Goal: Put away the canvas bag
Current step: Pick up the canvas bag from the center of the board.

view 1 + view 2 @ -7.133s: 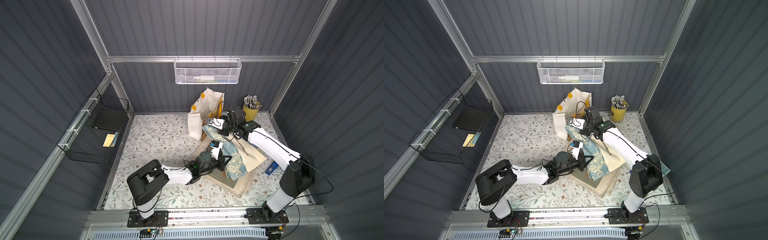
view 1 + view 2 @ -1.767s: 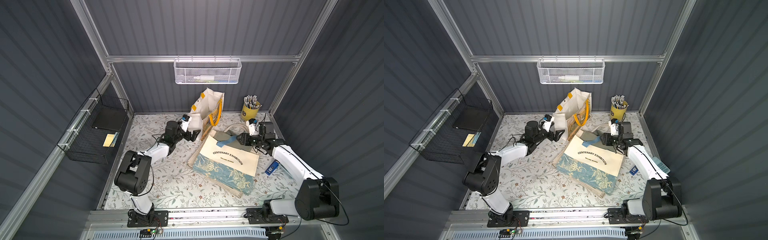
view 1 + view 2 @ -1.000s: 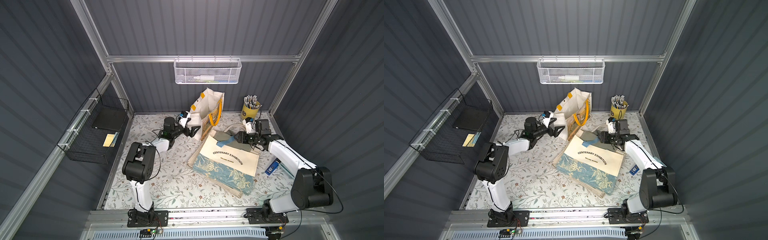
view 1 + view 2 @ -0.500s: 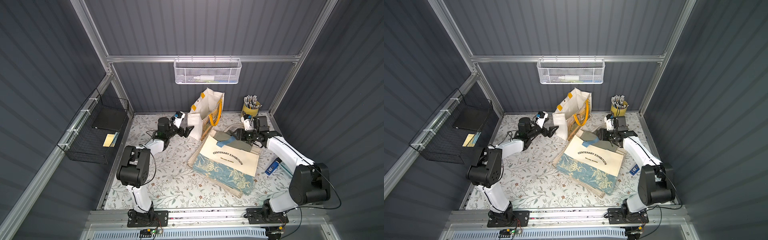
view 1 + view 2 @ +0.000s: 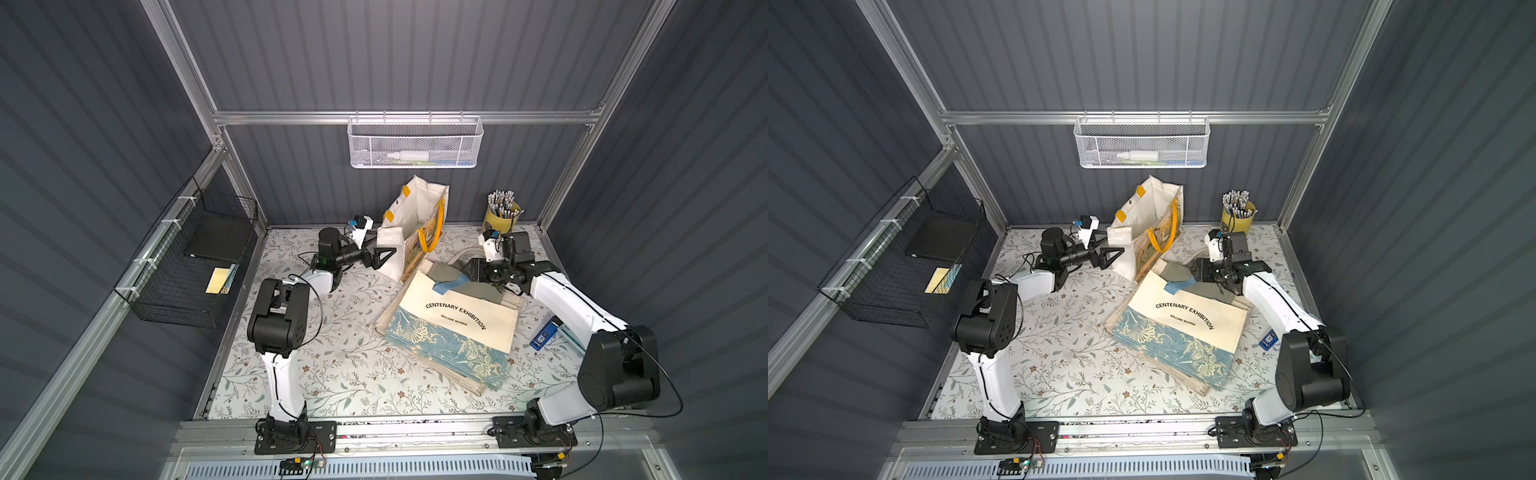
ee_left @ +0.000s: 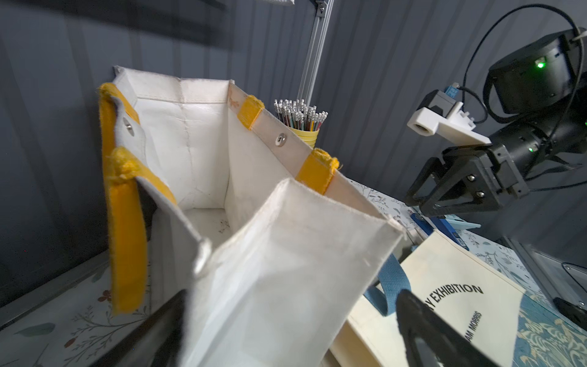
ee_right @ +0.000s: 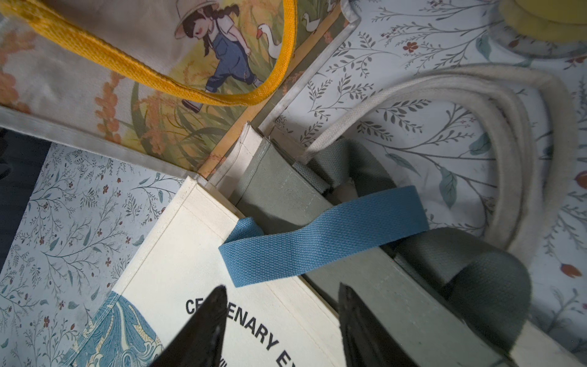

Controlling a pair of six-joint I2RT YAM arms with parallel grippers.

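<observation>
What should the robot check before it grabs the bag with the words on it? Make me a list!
1. Right gripper open: ok.
2. Blue handle between its jaws: not ok; it lies just ahead of the fingertips.
3. Lettered canvas bag on top of the grey-green bag: ok.
4. Standing bag mouth open, nothing seen inside: ok.
5. Left gripper steadying the standing bag: not ok; it is open at the bag's near end, not clamped.
6. Lettered canvas bag will fit inside the standing bag: cannot tell.
</observation>
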